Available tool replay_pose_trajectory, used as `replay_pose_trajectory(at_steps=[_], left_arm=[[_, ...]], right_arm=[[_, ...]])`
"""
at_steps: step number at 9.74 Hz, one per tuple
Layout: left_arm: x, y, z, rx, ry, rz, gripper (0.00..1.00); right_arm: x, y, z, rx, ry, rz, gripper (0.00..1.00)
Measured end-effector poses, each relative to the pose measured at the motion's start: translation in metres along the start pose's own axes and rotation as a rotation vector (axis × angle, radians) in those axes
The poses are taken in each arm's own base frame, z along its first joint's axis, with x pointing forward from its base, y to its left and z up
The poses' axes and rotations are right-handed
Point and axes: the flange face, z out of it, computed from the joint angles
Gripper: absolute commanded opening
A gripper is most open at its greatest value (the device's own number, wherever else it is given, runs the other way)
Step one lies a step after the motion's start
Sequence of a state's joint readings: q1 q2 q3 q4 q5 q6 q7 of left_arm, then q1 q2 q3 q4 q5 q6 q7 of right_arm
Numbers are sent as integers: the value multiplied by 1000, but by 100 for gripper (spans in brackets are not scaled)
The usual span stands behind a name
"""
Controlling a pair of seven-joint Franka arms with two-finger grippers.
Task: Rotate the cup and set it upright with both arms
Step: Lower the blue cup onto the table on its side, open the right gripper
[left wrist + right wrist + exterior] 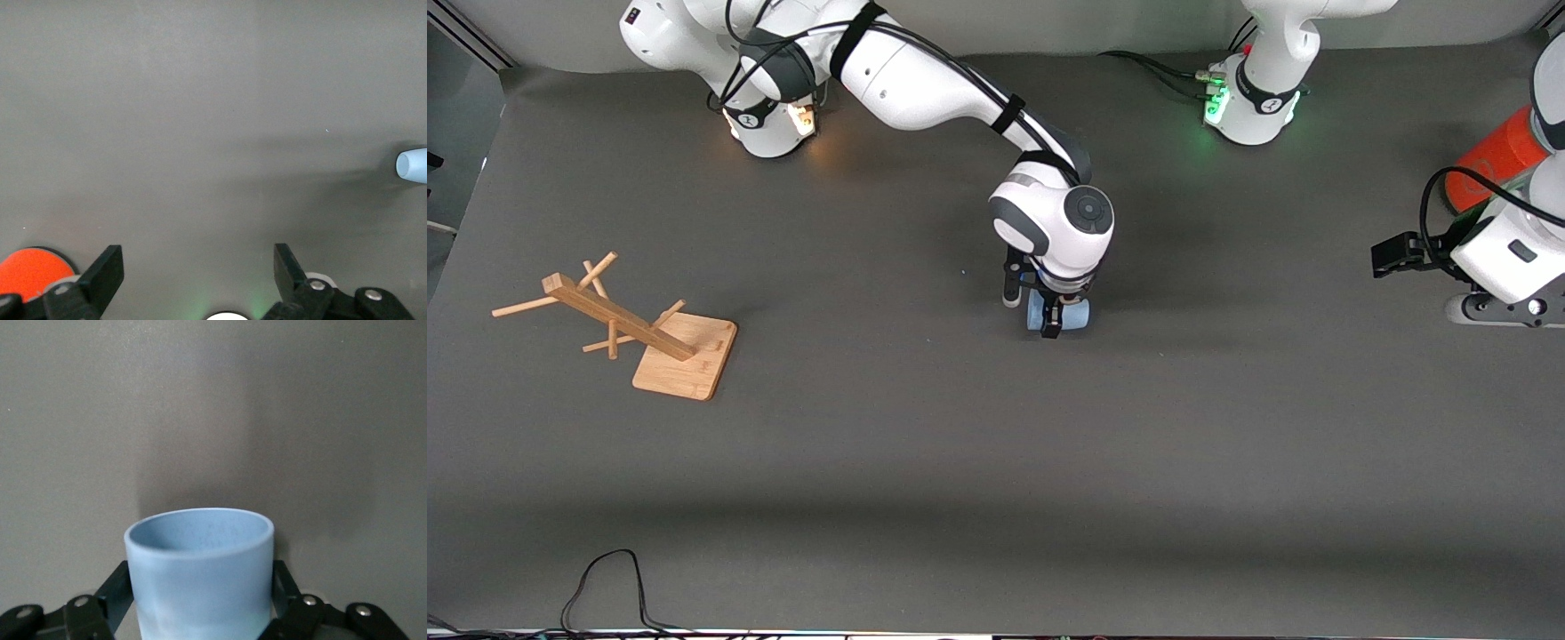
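Observation:
The pale-blue cup (1069,313) lies on its side at the middle of the table. My right gripper (1039,311) comes down on it from above, and its fingers (117,590) open on both sides of the cup's wall. In the right wrist view the cup (200,573) fills the space between the jaws, with its darker open mouth showing. My left gripper (197,261) is open and empty, high over the left arm's end of the table, where that arm waits. It points down at the bare table, and the cup (413,165) is small and distant in the left wrist view.
An orange can (1494,160) stands at the left arm's end of the table and also shows in the left wrist view (30,272). A wooden peg rack (649,329) stands upright on its board at the right arm's end. A black cable (605,582) loops at the front edge.

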State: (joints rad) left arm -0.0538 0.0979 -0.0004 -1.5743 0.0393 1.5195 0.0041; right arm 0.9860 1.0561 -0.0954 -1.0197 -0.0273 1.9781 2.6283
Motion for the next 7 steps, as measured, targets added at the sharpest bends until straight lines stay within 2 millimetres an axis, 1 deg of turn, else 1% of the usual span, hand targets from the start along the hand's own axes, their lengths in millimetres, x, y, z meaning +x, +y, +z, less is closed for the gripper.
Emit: replay_pose_trajectory(at_steps=[2,3,4,5,6,7], left_arm=[[0,0,0,0,0,0,100],[0,0,0,0,0,0,100],[0,0,0,0,0,0,100],[0,0,0,0,0,0,100],[0,0,0,0,0,0,100],[0,0,0,0,-1,0,100]], right_arm=[[-1,-2,-3,5,-6,1,100],[-1,-4,-9,12,-14,3,100],[-2,-6,-20,19,-27,6,100],[0,-9,-39,22,-34,10,100],[4,-12,-67,18,-39,12,100],[12,-14,-104,-2,-57,1,100]])
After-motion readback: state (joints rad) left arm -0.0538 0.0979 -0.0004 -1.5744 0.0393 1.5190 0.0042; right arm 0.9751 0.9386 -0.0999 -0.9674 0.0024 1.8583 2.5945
